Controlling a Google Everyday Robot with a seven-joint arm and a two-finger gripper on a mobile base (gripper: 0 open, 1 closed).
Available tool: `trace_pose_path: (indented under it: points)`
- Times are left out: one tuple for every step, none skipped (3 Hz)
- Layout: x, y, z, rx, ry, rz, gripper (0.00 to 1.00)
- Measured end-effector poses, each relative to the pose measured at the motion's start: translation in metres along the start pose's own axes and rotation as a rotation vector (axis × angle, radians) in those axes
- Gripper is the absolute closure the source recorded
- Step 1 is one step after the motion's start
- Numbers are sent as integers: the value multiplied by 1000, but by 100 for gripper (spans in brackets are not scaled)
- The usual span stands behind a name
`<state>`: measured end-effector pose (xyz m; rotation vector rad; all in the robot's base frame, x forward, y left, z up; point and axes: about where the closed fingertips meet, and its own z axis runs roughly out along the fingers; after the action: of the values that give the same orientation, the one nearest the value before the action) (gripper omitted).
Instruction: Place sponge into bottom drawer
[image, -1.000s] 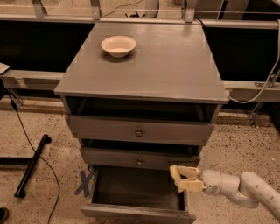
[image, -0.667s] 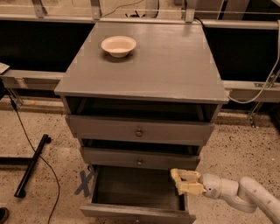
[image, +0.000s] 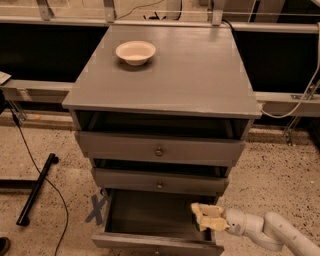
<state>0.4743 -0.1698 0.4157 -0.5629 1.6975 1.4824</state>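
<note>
The bottom drawer of the grey cabinet is pulled open and its dark inside shows nothing in it. My gripper reaches in from the lower right, over the drawer's right front corner. It is shut on the pale-yellow sponge, which it holds just above the drawer's inside.
A round cream bowl sits on the cabinet top at the back left. The top drawer and middle drawer are slightly open. A black bar and a cable lie on the floor at left, with a blue X mark beside the cabinet.
My gripper with the sponge has moved down a little, lower over the open bottom drawer. Nothing else has moved.
</note>
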Motion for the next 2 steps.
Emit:
trace_pose_path:
  points:
    - [29, -10, 5, -4, 21, 43, 100]
    - [29, -10, 5, -4, 21, 43, 100]
